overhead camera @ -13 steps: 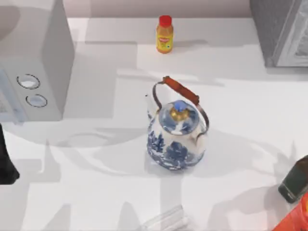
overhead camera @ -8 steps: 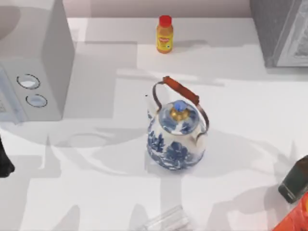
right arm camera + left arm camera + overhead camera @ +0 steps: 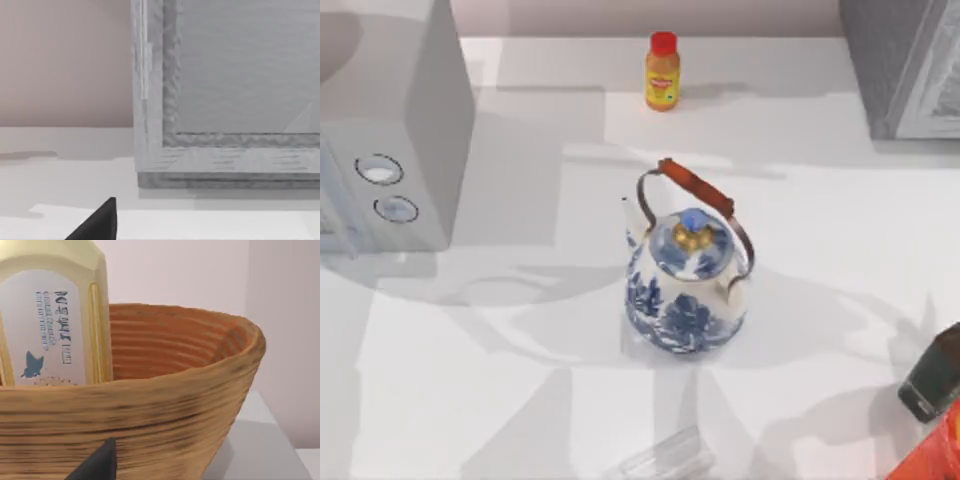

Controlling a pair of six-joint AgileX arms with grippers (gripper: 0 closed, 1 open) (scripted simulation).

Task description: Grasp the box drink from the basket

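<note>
The box drink (image 3: pixel 52 315) is a tall pale-yellow bottle with a white label. It stands inside the woven wooden basket (image 3: pixel 150 410), close in front of the left wrist camera. A dark part of my left gripper (image 3: pixel 99 464) shows low in that view, just short of the basket's outer wall and apart from the bottle. My right gripper (image 3: pixel 932 375) is out of the top view. It faces a grey cabinet (image 3: pixel 225 100) and holds nothing that I can see.
A blue-and-white kettle (image 3: pixel 686 280) with a brown handle stands mid-table. A small orange bottle (image 3: pixel 662 72) with a red cap stands at the back. A grey microwave (image 3: pixel 385 130) fills the left side. A clear object (image 3: pixel 665 460) lies at the front edge.
My left arm, seen before at the top view's left edge, has slid out of that view. The kettle and the orange bottle have not moved.
</note>
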